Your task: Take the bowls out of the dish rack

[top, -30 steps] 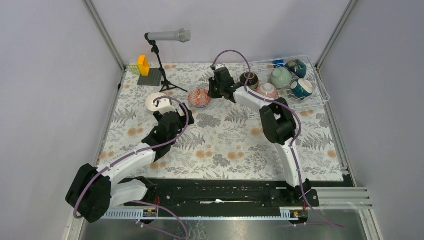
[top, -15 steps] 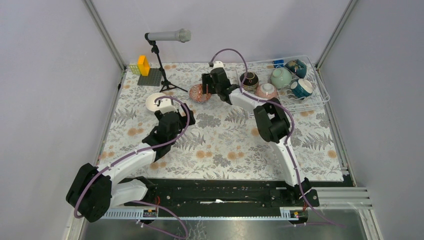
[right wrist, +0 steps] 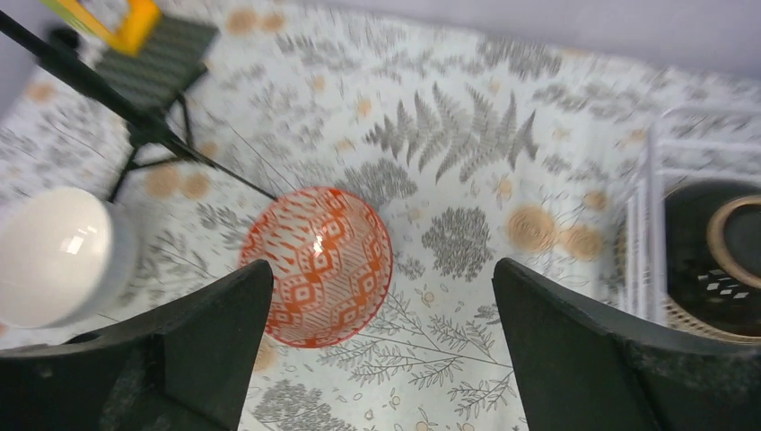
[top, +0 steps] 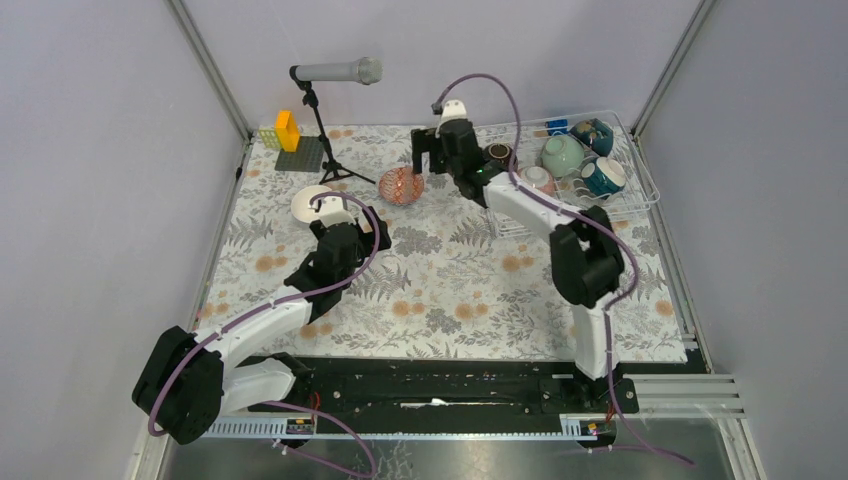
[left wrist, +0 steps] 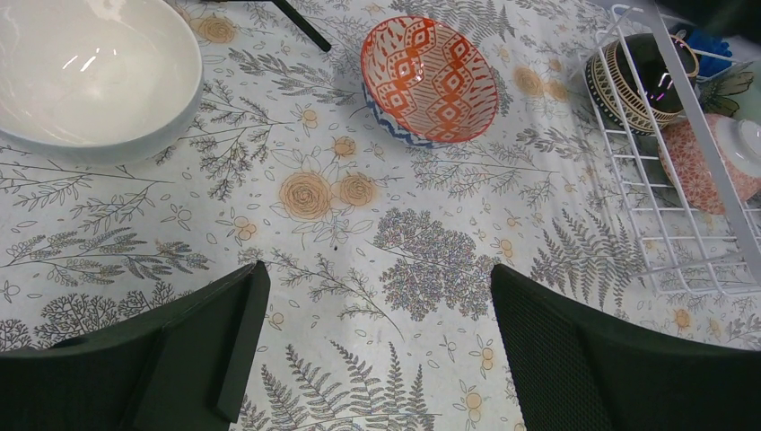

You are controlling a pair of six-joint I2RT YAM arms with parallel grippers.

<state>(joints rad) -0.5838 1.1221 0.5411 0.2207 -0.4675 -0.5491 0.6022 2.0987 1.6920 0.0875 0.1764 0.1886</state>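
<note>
An orange-patterned bowl (top: 402, 185) (right wrist: 316, 265) (left wrist: 429, 79) sits upright on the floral cloth, left of the dish rack (top: 640, 190) (left wrist: 669, 242). My right gripper (top: 428, 160) (right wrist: 384, 269) hangs open above the cloth, just right of that bowl, with nothing between its fingers. A white bowl (top: 316, 204) (left wrist: 90, 72) (right wrist: 58, 251) rests further left. My left gripper (top: 362, 228) (left wrist: 377, 274) is open and empty over bare cloth beside it. In the rack lie a dark brown bowl (top: 498, 156) (left wrist: 639, 81), a pink one (top: 535, 179), a mint green one (top: 562, 155), a teal one (top: 603, 177) and a blue patterned one (top: 592, 133).
A microphone on a black tripod stand (top: 325, 120) stands at the back left, one leg reaching towards the orange bowl. Beside it is a yellow block on a dark baseplate (top: 292, 145). Side walls close in on both edges of the cloth.
My right gripper has opened and let go of the orange-patterned bowl, which now rests on the cloth, and it has lifted back towards the rack. The left arm has not moved.
</note>
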